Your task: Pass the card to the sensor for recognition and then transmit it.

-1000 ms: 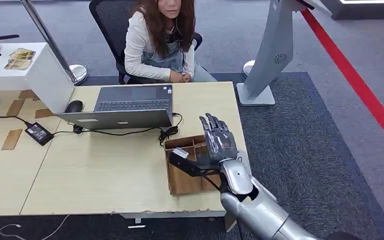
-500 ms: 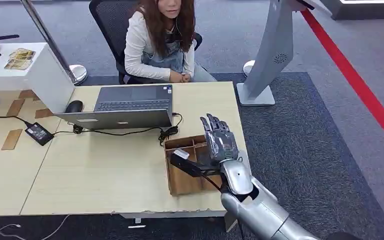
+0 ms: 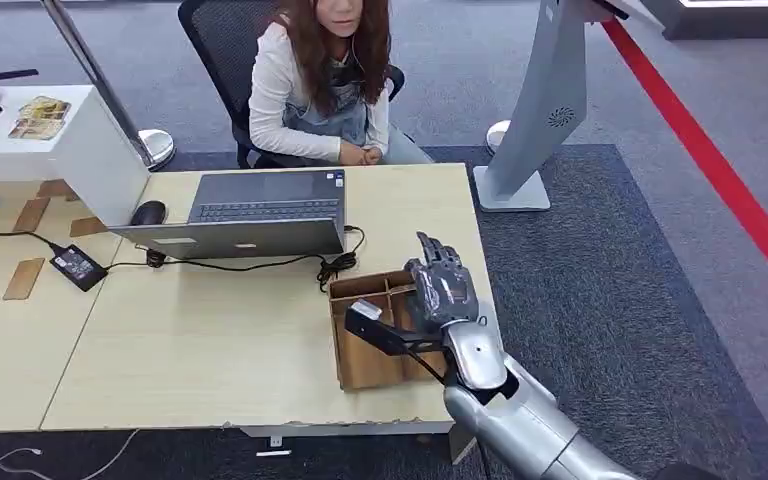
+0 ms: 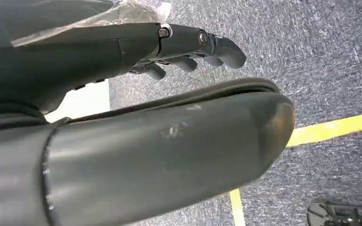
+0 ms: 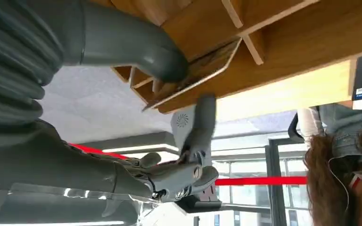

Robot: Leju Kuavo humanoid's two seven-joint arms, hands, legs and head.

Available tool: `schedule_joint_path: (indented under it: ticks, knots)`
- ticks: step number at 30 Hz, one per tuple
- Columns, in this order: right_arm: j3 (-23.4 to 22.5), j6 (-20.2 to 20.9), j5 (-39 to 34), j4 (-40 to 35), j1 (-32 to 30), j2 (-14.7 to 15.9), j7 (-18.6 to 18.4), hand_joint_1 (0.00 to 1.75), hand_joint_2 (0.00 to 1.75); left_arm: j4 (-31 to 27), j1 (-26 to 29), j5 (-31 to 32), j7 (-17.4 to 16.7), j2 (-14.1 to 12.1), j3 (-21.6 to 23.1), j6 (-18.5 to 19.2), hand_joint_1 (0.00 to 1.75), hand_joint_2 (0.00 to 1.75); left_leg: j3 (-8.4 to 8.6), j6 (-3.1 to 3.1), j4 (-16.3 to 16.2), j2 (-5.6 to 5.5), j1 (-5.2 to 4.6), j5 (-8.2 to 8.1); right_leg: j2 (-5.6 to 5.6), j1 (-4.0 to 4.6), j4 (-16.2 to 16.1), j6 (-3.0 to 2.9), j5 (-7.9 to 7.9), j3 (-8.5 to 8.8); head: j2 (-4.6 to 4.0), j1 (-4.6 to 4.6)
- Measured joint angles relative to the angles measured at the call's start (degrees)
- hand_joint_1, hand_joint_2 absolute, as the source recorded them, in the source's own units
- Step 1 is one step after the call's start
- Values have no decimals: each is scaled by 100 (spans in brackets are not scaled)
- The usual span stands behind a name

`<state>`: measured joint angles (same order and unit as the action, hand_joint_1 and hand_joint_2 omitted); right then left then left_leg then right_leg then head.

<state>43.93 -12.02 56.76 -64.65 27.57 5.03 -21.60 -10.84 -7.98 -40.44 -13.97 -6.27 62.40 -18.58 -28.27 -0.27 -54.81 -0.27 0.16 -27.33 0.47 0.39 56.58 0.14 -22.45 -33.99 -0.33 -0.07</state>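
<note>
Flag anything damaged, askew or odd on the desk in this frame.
The table's near edge looks chipped and ragged. The wooden box sits near the table's front right corner, under the right hand. Nothing spilled.

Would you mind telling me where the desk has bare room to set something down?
Bare wood lies between the laptop cable and the desk's near edge, left of the wooden box. The right hand crowds the box.

Bare tabletop (image 3: 210, 340) lies open left of the divided box (image 3: 365, 350), bounded at the far side by the laptop (image 3: 255, 215) and its cable (image 3: 250, 265), with a white stand (image 3: 545, 110) rising beyond the table's right end.
</note>
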Motion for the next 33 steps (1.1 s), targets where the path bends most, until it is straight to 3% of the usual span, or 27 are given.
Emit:
schedule_joint_path:
  ticks: [5,17,23,33]
  knots:
    - [0,-9,-2,28,5,-2,0,140,175,0,0,2,0,0,0,0,0,0,0,0,0,0,0,0,0,0,0,0,0,1,0,2]
    - [-4,-92,-70,107,45,-24,24,136,175,0,0,2,4,0,0,0,0,0,1,0,0,0,0,0,0,0,0,0,0,1,0,0]
    - [-7,-179,-131,140,47,-35,61,143,175,0,0,2,20,2,0,2,0,0,1,0,0,0,0,0,0,0,0,0,0,1,2,0]
    - [-151,-251,-524,-203,92,24,-59,134,175,0,3,-31,33,15,0,0,0,0,5,0,0,0,0,0,0,0,0,0,0,0,0,2]
